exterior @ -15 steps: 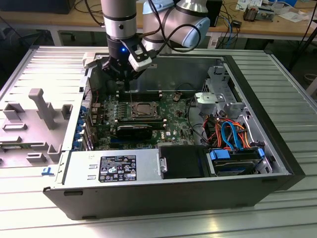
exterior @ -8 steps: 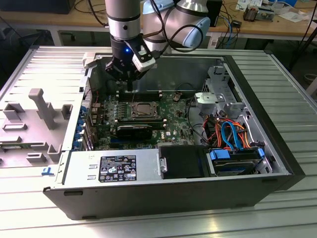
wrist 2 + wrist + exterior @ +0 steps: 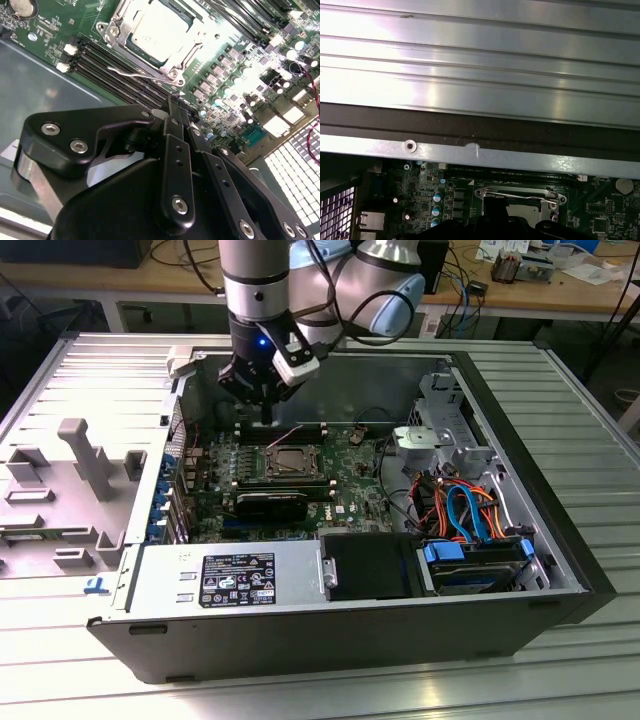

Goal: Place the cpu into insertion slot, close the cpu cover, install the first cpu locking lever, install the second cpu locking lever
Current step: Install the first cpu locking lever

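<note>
The cpu [image 3: 159,31] lies in the insertion slot [image 3: 290,462] on the green motherboard, its silver top showing. The cpu cover [image 3: 176,61] lies flat around it as a metal frame. A thin wire locking lever [image 3: 142,76] runs along one side of the socket; in the first wrist view this lever [image 3: 517,195] crosses the socket's edge. Whether it is latched I cannot tell. My gripper [image 3: 265,418] hangs just beyond the socket's far side, a little above the board, fingers [image 3: 175,107] together and holding nothing.
The open computer case [image 3: 150,570] has walls around the board. Black memory slots [image 3: 107,62] flank the socket. A black card [image 3: 272,505] sits in front of it, with drive bays and orange and blue cables [image 3: 465,510] at the exterior view's right. A grey fixture [image 3: 85,465] stands outside, left.
</note>
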